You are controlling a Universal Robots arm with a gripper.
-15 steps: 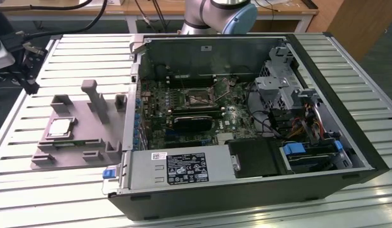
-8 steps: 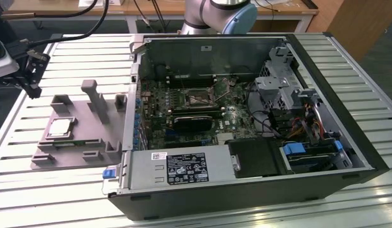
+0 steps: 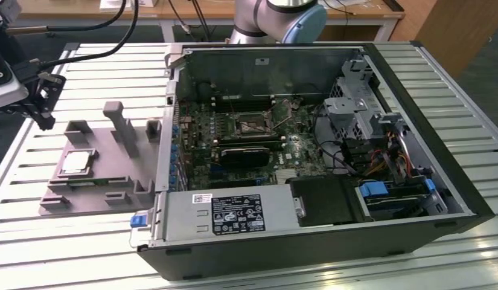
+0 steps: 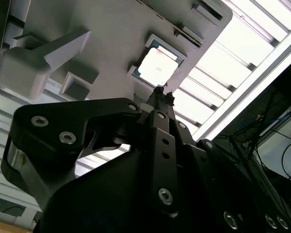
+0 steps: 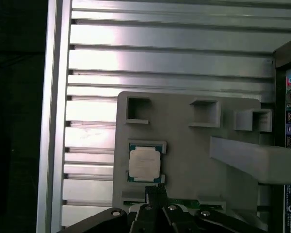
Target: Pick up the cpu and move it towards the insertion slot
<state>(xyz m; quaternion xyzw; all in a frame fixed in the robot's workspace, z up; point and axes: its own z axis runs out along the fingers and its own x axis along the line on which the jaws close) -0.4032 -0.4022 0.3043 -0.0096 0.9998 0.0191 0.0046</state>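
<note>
The cpu lies flat in a square recess of the grey fixture plate, on the exterior view's left. Both wrist views look down on its silvery top. My gripper hangs above and beyond the fixture's far left corner, well clear of the chip. In both wrist views its fingertips are pressed together with nothing between them, so it is shut and holds nothing. The insertion slot, a metal-framed socket, sits on the motherboard inside the open computer case.
The open case takes up the middle and the exterior view's right of the slatted metal table. A tall grey post and small blocks rise from the fixture. A green memory stick lies beside the chip. A black finned block sits below the socket.
</note>
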